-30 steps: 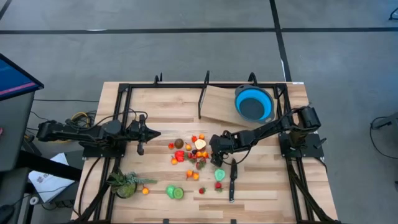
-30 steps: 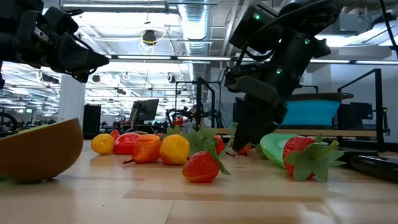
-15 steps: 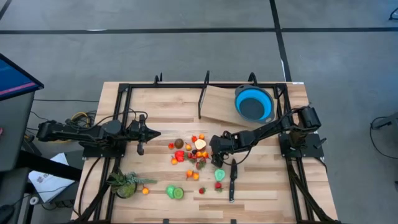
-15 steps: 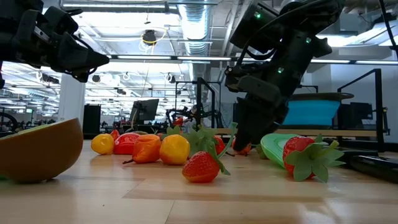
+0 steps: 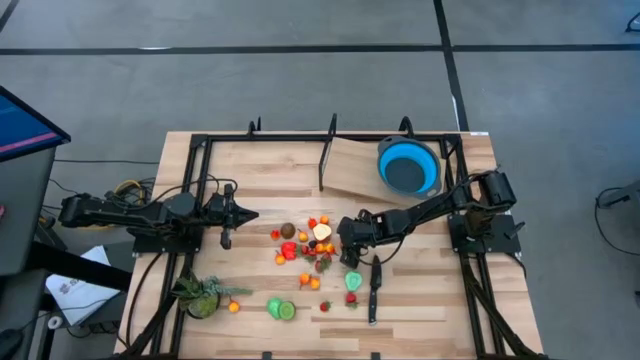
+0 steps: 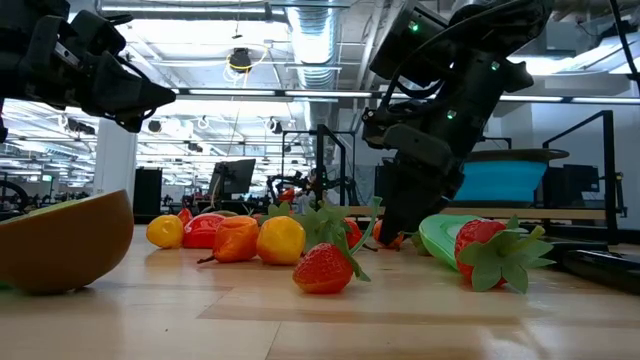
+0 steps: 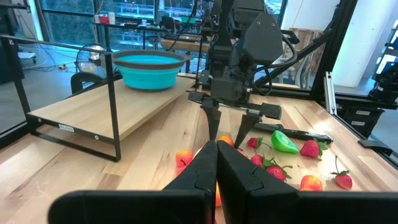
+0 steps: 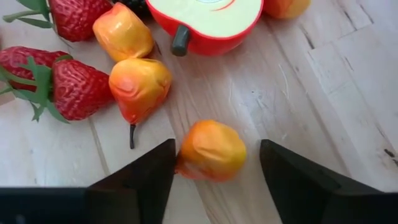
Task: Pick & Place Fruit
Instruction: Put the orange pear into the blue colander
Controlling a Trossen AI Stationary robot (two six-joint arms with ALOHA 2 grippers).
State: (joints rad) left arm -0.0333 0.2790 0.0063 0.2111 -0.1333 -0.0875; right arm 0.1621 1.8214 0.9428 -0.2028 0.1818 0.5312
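Observation:
Several small toy fruits (image 5: 305, 250) lie in a loose cluster at mid-table. My right gripper (image 8: 217, 162) slants down at the cluster's right side, open, with a small orange fruit (image 8: 211, 151) lying on the wood between its fingers. Just beyond that fruit are an orange pear-shaped fruit (image 8: 140, 87), strawberries (image 8: 74, 87) and a red apple half (image 8: 205, 18). My left gripper (image 5: 250, 214) hangs level and shut above the table's left part, clear of the fruit. My right gripper straddles the small orange fruit from above, slanting down. One finger (image 8: 149, 171) stands right against the fruit's side (image 8: 181, 158); whether it touches I cannot tell. The other finger (image 8: 292, 171) is a small gap away. The fruit rests on the table.
A blue bowl (image 5: 408, 166) stands on a raised wooden board (image 5: 350, 165) at the far right. A black-handled knife (image 5: 373, 290) lies near a green fruit (image 5: 353, 281). A spiky plant (image 5: 203, 295) and green slices (image 5: 281, 309) sit at the near left.

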